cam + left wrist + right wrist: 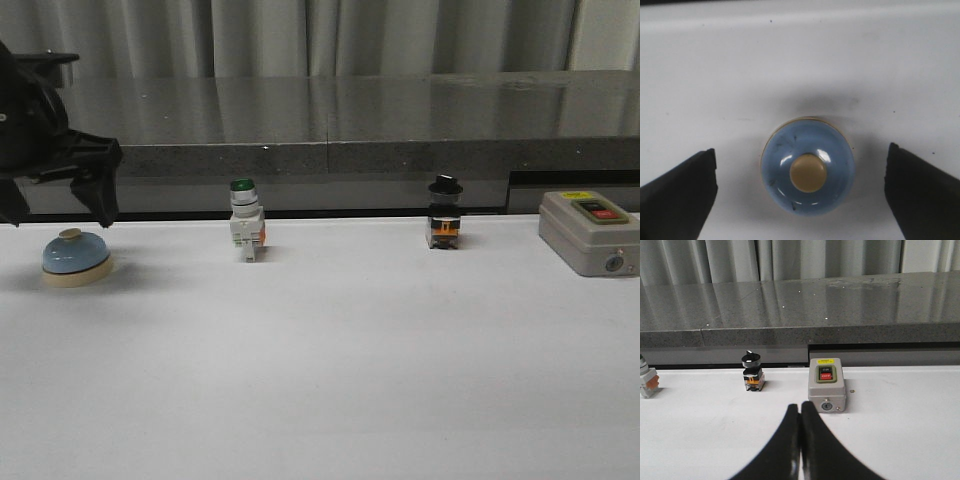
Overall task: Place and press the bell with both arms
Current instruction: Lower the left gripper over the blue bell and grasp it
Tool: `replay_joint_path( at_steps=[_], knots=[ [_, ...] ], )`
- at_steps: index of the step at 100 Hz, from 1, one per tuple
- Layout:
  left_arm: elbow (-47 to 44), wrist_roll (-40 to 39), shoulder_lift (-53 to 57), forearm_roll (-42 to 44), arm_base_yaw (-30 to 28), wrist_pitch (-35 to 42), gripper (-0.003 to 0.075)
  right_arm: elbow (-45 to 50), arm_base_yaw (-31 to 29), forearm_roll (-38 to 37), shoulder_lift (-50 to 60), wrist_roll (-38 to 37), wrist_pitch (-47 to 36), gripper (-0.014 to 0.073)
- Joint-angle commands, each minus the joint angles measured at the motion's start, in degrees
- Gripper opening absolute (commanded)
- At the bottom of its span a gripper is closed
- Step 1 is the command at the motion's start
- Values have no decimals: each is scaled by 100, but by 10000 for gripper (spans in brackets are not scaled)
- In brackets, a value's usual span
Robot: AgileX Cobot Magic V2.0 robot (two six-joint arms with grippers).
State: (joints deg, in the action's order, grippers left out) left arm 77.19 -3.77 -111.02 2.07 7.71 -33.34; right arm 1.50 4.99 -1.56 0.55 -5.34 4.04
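The light-blue bell [76, 257] with a cream base and cream knob stands on the white table at the far left. My left gripper [60, 215] hangs open just above and behind it. In the left wrist view the bell [808, 166] sits between the two spread black fingers [682, 192], apart from both. My right gripper [800, 407] is shut and empty, its tips together over the white table in front of the grey box; it is out of the front view.
A green-capped white pushbutton [245, 220] stands at the back middle, a black-knobbed selector switch [444, 214] to its right, and a grey box with red and green buttons [588, 232] at the far right. A dark stone ledge [340, 130] runs behind the table.
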Motion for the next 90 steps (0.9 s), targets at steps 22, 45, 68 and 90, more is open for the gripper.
replay_joint_path(
  at_steps=[22,45,68,90],
  knots=[
    [179,16,-174,-70,42,437,638,-78,-39,-62,110,-2,-509,-60],
    [179,16,-274,-70,42,437,624,-78,-39,-62,110,-2,-509,-60],
    [179,74,-274,-70,42,426,358,-78,-39,-62,110,-2,-509,-60],
    [179,127,-247,-58,42,252,225,-78,-39,-62,110,-2,-509,-60]
  ],
)
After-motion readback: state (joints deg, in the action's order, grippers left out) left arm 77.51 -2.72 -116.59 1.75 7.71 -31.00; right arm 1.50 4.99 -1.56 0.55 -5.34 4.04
